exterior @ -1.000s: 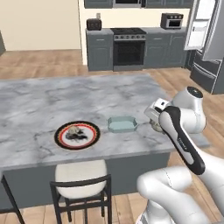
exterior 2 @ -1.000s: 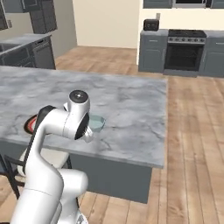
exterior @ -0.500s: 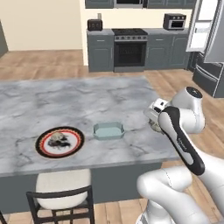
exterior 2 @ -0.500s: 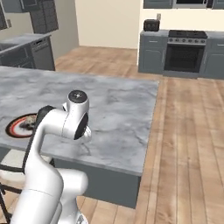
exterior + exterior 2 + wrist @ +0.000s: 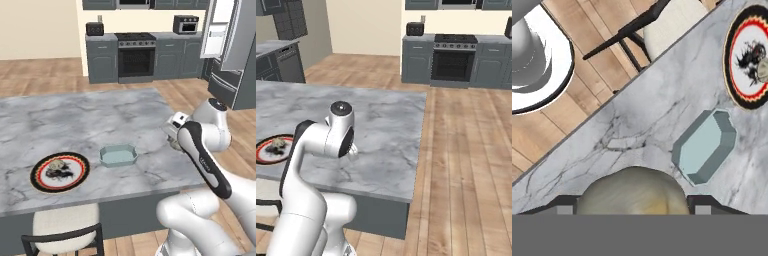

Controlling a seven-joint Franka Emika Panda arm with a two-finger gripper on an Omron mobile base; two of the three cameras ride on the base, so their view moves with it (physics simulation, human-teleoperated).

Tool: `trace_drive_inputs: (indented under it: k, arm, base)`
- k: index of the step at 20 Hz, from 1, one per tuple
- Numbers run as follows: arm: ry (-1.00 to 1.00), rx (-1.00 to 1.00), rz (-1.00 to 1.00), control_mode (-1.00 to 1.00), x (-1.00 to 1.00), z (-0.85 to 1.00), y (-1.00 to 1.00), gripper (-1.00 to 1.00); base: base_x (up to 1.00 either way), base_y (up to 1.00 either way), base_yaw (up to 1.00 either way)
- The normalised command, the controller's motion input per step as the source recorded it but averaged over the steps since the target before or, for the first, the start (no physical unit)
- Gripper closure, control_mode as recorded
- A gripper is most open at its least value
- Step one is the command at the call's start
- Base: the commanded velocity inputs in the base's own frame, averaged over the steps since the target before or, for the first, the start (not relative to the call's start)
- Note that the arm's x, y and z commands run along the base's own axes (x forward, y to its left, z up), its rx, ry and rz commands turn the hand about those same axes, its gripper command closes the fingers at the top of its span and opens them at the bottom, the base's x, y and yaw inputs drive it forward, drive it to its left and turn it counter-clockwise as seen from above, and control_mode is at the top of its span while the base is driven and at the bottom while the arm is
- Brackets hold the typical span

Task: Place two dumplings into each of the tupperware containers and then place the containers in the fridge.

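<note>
One dumpling (image 5: 633, 191) sits right between the gripper (image 5: 633, 207) fingers in the hand view — a rounded tan lump wedged between the two dark tips, which stand wide apart with the dumpling filling the gap, so the jaws are clamped on it. From the left base view the gripper (image 5: 174, 134) hangs over the right end of the marble island counter (image 5: 80, 120), near its edge, with the white arm bending up behind it.

Just beyond the gripper, a tupperware container (image 5: 118, 155) lies flat on the counter, pale blue-green, nothing visible inside it; the hand view has it too (image 5: 704, 147), off to the right of the held dumpling and apart from it. Further along sits a round plate (image 5: 60, 172) with a red and black rim, near the front edge of the counter, and there are lumpy bits on it — too small to tell apart. It shows at the left edge of the right base view (image 5: 274, 149) and in the top right corner of the hand view (image 5: 748, 57).

Below the counter's front edge stands a stool (image 5: 64, 226) with a pale cushion and dark frame.

Across the wooden floor, grey cabinets hold a black oven (image 5: 135, 61), a toaster (image 5: 94, 28) on the left, a microwave (image 5: 185, 23) on the right. Far right stands the fridge (image 5: 230, 55), its door open, white inside.
</note>
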Motion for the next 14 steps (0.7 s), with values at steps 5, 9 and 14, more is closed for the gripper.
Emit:
trace_drive_inputs:
  k: [5, 9, 14]
  arm:
    - [0.00, -0.07, 0.00, -1.00, 0.45, 0.00, 0.53, 1.00]
    - [0.09, -0.06, 0.09, -1.00, 0.59, 0.00, 0.46, 1.00]
    - [0.19, -0.15, 0.09, -1.00, 0.86, -0.11, 0.92, 1.00]
  base:
    - [0.00, 0.00, 0.00]
    - [0.00, 0.00, 0.00]
    - [0.00, 0.00, 0.00]
